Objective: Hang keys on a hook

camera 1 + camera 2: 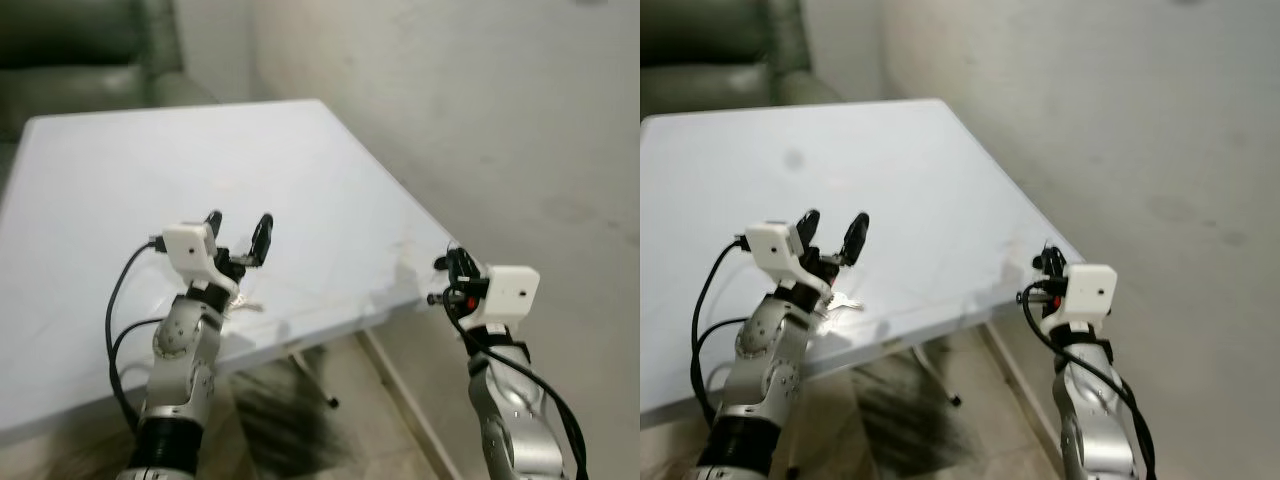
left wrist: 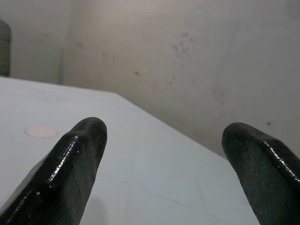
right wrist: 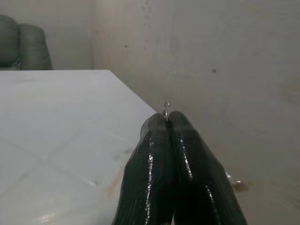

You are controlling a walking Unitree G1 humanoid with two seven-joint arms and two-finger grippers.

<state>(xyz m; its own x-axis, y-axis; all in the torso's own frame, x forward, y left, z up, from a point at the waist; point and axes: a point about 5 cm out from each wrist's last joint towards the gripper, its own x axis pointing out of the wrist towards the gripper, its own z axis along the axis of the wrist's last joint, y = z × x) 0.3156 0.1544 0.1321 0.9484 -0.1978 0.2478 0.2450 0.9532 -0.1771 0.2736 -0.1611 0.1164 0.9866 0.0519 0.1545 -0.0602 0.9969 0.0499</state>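
Beside the table's near right corner: right gripper (image 3: 168, 123), fingers pressed together, a thin metal ring (image 3: 166, 109) poking out between the tips; whether keys hang from it cannot be told. Over the near edge of the table: left gripper (image 1: 240, 237), fingers spread apart, holding nothing, tips raised. Just below it on the tabletop: small pale metal item (image 1: 247, 305), possibly keys, too small to tell. Table (image 1: 150, 180): white, rectangular, folding legs beneath. Wall (image 1: 480, 110): pale plaster, scuffed, along the robot's right. Sofa (image 1: 90, 50): dark green, behind the far end of the table
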